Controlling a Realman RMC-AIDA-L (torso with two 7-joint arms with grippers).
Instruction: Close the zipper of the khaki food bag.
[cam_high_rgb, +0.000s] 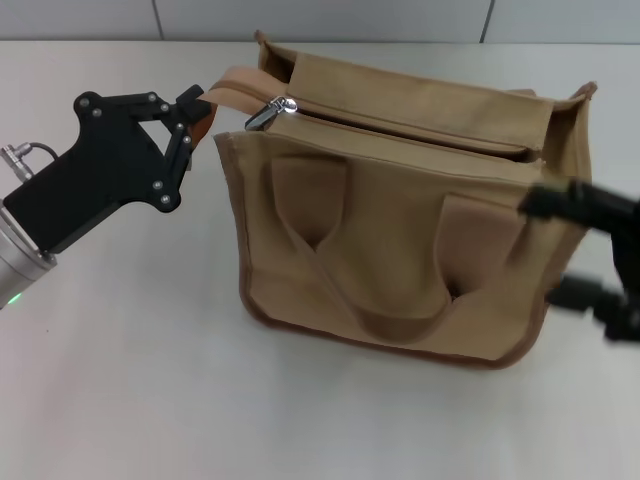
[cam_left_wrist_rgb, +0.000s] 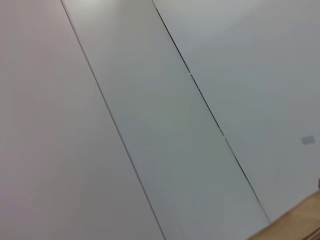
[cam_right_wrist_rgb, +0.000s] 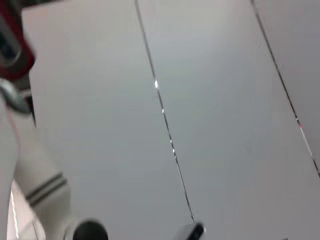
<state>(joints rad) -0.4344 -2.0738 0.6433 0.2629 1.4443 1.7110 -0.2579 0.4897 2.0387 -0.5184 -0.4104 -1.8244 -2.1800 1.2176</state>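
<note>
At boxy canvas khaki food bag, left pincer pinches its end strap.

Khaki food bag upright; zipper pull at left end.

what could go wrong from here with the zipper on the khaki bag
The left gripper pinches the orange-brown tab at the left end of the boxy tan canvas food bag; if that hold slips, the bag may slide instead of the zip running.

The small shiny silver pull tab sits near that end and offers little to catch.

The right gripper is at the bag's right end, fingers unclear; pushing there could tip or crumple the soft bag.
</note>
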